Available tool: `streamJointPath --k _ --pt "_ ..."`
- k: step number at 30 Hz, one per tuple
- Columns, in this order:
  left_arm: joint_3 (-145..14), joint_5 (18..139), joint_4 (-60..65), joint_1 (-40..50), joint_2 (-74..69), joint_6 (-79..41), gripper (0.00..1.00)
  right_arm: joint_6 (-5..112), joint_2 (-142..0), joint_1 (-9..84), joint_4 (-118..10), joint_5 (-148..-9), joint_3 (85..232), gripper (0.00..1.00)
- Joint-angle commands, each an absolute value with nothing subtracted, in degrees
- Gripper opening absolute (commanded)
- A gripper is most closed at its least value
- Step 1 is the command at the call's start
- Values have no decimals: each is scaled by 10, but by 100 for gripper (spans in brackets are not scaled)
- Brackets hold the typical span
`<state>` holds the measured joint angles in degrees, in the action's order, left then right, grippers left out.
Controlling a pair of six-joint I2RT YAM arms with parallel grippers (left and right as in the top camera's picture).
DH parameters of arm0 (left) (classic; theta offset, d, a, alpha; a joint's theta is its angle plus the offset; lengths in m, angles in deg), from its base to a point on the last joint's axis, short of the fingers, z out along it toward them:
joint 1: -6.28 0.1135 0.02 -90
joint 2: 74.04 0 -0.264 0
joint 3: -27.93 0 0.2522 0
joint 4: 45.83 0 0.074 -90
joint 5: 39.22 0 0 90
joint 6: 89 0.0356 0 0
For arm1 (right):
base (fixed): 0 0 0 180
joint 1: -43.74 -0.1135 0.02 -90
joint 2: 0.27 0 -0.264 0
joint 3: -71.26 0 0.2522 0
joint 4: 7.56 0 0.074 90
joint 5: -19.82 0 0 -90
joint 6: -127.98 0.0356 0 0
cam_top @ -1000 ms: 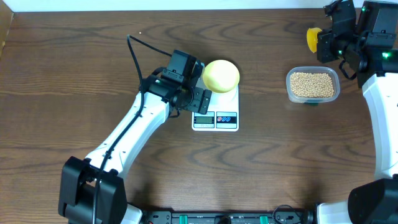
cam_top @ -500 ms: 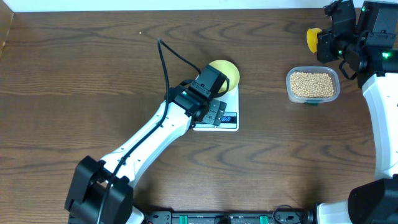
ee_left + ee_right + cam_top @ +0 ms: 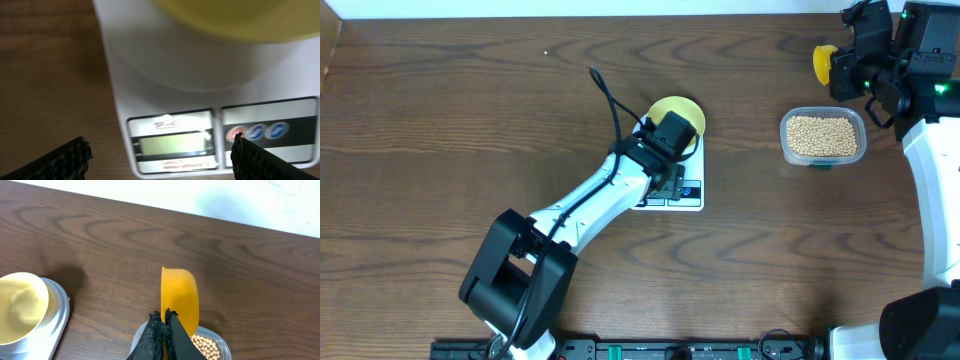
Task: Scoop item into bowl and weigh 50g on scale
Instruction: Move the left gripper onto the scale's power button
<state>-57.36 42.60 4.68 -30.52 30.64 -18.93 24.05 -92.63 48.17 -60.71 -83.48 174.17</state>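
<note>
The pale yellow bowl [image 3: 680, 113] stands on the white scale [image 3: 692, 200] at mid-table. My left gripper [image 3: 669, 186] hovers low over the scale's front panel, open and empty. In the left wrist view its fingers [image 3: 160, 142] straddle the grey LCD [image 3: 176, 145], and the right fingertip is at the red button [image 3: 234, 133]; the bowl [image 3: 225, 20] is blurred at the top. My right gripper [image 3: 165, 318] is shut on the handle of a bright yellow scoop [image 3: 180, 297], held above a clear tub of beige beans [image 3: 822, 136]. The scoop looks empty.
The clear tub [image 3: 220, 341] sits at the right of the table, near my right arm [image 3: 930, 150]. Two blue buttons [image 3: 266, 131] sit beside the red one. The bowl [image 3: 22, 305] and scale [image 3: 59, 316] show at the left of the right wrist view.
My left arm has swung right, from the scale's left side to over its display and buttons. The right arm, scoop and tub have not moved.
</note>
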Motion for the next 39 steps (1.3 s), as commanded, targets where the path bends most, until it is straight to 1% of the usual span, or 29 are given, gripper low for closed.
streamJointPath --k 1,7,13,39 --pt "-572 411 45 -315 306 -217 92 238 -923 478 -607 -839 1745 1" --pt "-571 411 43 -322 306 -279 92 238 -923 478 -608 -839 1745 1" --pt "-570 411 39 -323 306 -292 92 237 -923 478 -607 -839 1745 1" --pt "-544 424 36 -323 309 -293 92 229 -923 478 -609 -838 1745 1"
